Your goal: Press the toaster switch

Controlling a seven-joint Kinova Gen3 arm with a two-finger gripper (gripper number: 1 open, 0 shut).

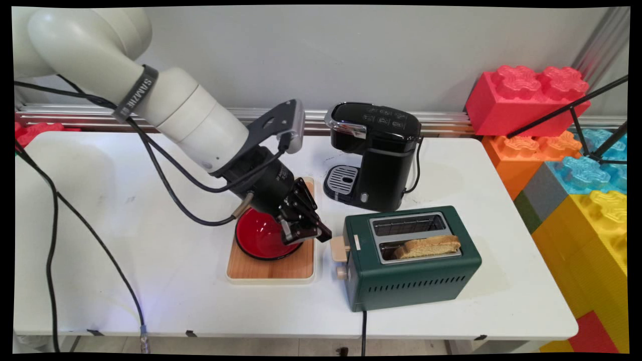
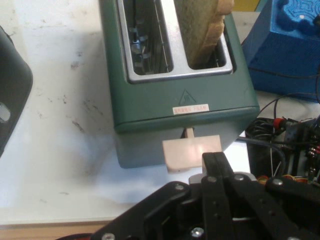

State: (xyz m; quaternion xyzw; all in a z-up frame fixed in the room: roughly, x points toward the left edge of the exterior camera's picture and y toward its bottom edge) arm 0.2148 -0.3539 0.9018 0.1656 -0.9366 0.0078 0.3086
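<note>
your gripper hangs over the red bowl, fingers together on nothing; the toaster's lever lies just ahead, toaster stretching away beyond it.

Bright, even light; soft shadows; hand view perhaps slightly blurred.

Toaster: green, bread in near slot
Bowl: red, on wooden tray
Coffee maker: black, behind toaster

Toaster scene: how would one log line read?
end effector: shut, beside toaster lever | toaster: bread slice in near slot | red bowl: on wooden tray
</note>
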